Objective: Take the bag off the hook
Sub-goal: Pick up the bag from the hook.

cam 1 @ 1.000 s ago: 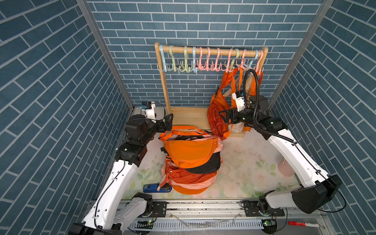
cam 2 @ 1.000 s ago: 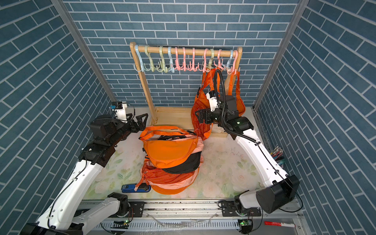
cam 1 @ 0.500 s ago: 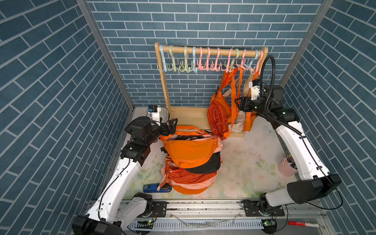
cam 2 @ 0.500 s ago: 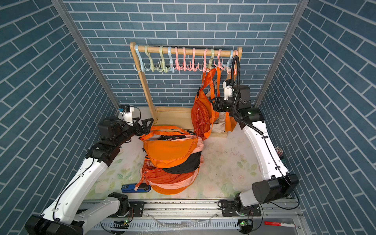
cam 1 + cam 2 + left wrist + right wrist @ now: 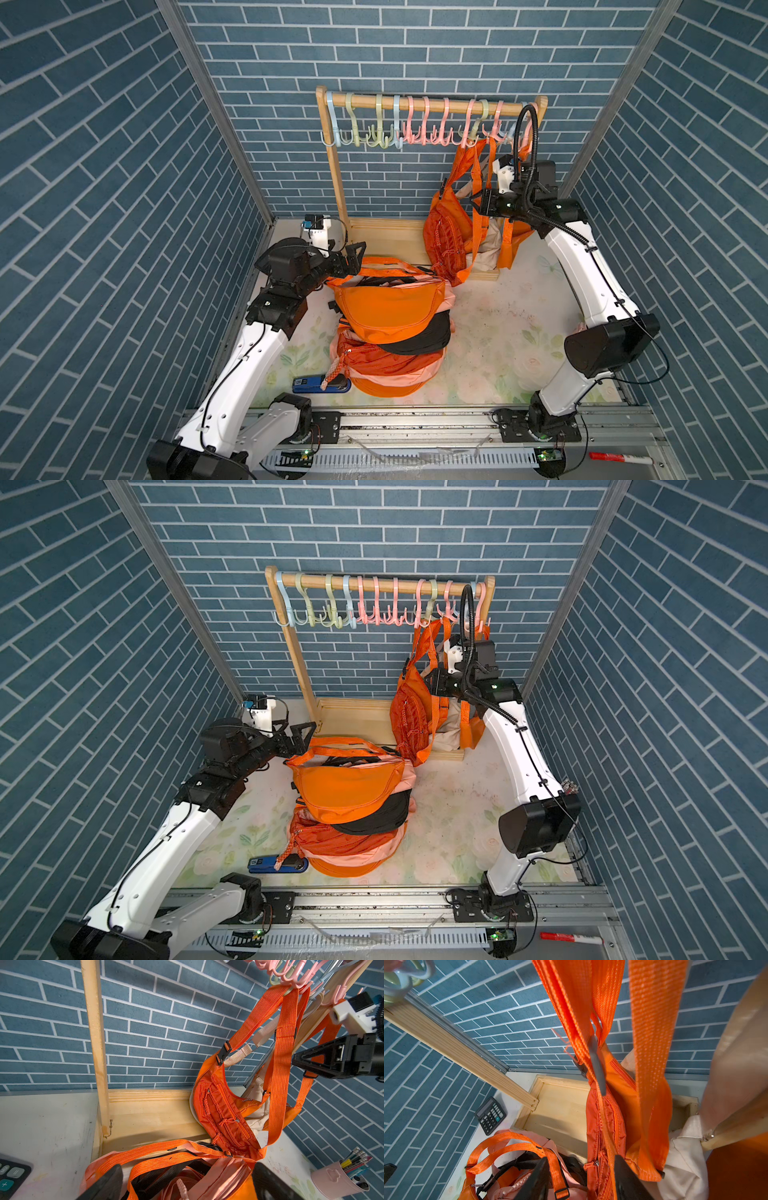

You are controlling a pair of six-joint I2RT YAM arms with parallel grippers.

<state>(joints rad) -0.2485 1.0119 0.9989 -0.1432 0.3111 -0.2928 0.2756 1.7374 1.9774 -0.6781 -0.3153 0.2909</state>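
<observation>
Now the right gripper (image 5: 581, 1157) is holding its jaws apart around the strap (image 5: 571, 1001) of the orange bag (image 5: 604, 1118); pulling sideways may be getting it stuck on the hook (image 5: 299, 982).

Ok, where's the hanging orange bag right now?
In both top views the orange bag hangs from a hook near the wooden rack's right end, behind the bag pile, right gripper beside its strap.

The bag (image 5: 445, 237) is showing crinkled, slightly shiny cloth with coarse woven straps (image 5: 281, 1076); the rack (image 5: 335, 174) is showing matt wood, hooks (image 5: 424, 129) smooth plastic.
</observation>
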